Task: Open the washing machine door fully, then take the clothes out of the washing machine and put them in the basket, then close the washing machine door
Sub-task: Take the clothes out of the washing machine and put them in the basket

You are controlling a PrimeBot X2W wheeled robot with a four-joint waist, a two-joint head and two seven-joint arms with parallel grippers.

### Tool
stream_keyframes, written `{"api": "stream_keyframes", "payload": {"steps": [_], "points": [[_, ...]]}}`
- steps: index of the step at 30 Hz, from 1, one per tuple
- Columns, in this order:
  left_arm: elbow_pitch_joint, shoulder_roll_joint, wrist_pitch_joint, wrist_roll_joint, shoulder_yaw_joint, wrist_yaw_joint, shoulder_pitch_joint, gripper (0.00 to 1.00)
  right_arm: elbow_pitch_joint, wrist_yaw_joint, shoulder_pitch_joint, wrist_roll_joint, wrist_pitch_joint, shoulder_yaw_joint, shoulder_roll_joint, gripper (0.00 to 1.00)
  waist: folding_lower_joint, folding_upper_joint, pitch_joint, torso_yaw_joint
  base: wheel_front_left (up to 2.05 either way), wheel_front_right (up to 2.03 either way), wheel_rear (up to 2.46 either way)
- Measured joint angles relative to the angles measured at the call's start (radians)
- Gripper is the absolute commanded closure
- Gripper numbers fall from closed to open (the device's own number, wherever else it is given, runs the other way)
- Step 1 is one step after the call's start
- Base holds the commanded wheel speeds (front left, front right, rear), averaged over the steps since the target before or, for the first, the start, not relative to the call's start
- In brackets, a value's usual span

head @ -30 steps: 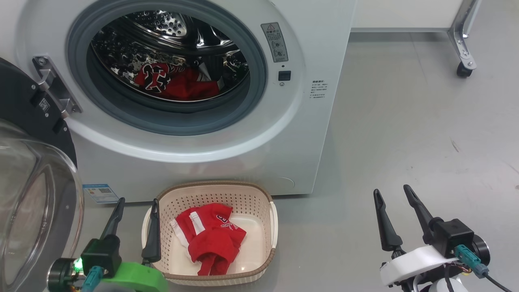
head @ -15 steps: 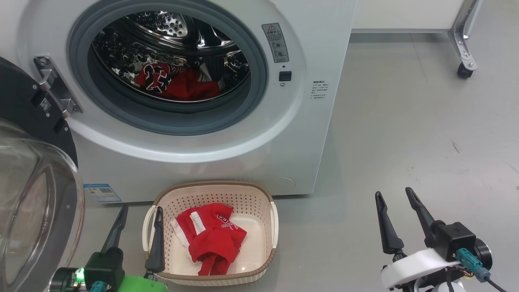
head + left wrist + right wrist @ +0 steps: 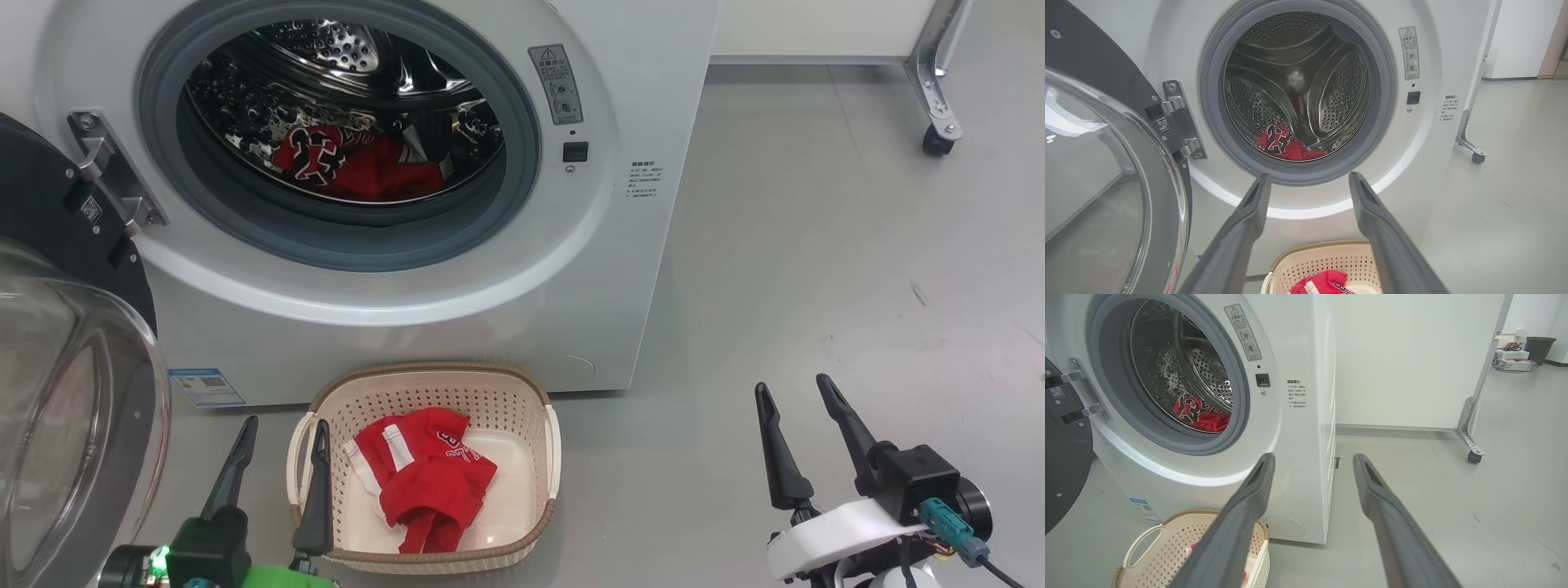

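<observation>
The white washing machine (image 3: 490, 269) stands with its door (image 3: 73, 408) swung wide open at the left, glass bowl facing out. Inside the steel drum lies a red jersey (image 3: 351, 163) with a black-and-white 23, which I also see low in the drum as the jersey (image 3: 1284, 143) and jersey (image 3: 1200, 412). The cream basket (image 3: 433, 380) sits on the floor before the machine and holds a red shirt (image 3: 424, 482) with white trim. My left gripper (image 3: 285, 423) is open and empty at the basket's left rim. My right gripper (image 3: 792, 384) is open and empty over bare floor to the right.
A white panel on a metal leg with a caster (image 3: 935, 139) stands behind the machine at the right. Grey floor (image 3: 816, 286) spreads right of the machine. A dark bin (image 3: 1539, 347) and boxes sit far off.
My left gripper has drawn back toward the bottom of the head view, still open. The right gripper and the clothes have hardly moved.
</observation>
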Motion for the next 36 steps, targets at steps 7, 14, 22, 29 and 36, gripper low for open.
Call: {"api": "stream_keyframes", "payload": {"steps": [7, 14, 22, 29, 36], "points": [[-0.015, 0.001, 0.009, 0.0, -0.002, 0.001, 0.013, 0.0, -0.006, 0.0, 0.005, 0.0, 0.008, 0.003, -0.001, 0.0, 0.0, 0.0, -0.001, -0.001, 0.0, 0.0, 0.0], [-0.017, 0.002, 0.062, 0.0, -0.013, 0.001, 0.015, 0.0, -0.034, 0.0, 0.008, 0.0, 0.021, 0.018, -0.006, 0.0, 0.0, 0.0, 0.019, -0.004, 0.0, 0.0, 0.0], [0.002, 0.022, 0.117, 0.0, -0.021, -0.006, -0.033, 0.0, -0.077, 0.01, -0.001, -0.005, 0.034, 0.035, -0.007, 0.0, 0.0, 0.0, 0.078, -0.02, 0.0, 0.0, 0.0], [0.037, 0.023, 0.159, 0.022, -0.052, -0.028, -0.205, 0.0, -0.117, 0.01, -0.026, -0.007, 0.039, 0.031, -0.009, 0.0, 0.0, 0.0, 0.16, -0.037, 0.0, 0.0, 0.0], [0.102, 0.024, 0.212, 0.034, -0.046, -0.032, -0.393, 0.0, -0.154, 0.028, -0.079, -0.007, 0.042, 0.047, -0.009, 0.0, 0.0, 0.0, 0.253, -0.048, 0.0, 0.0, 0.0]]}}
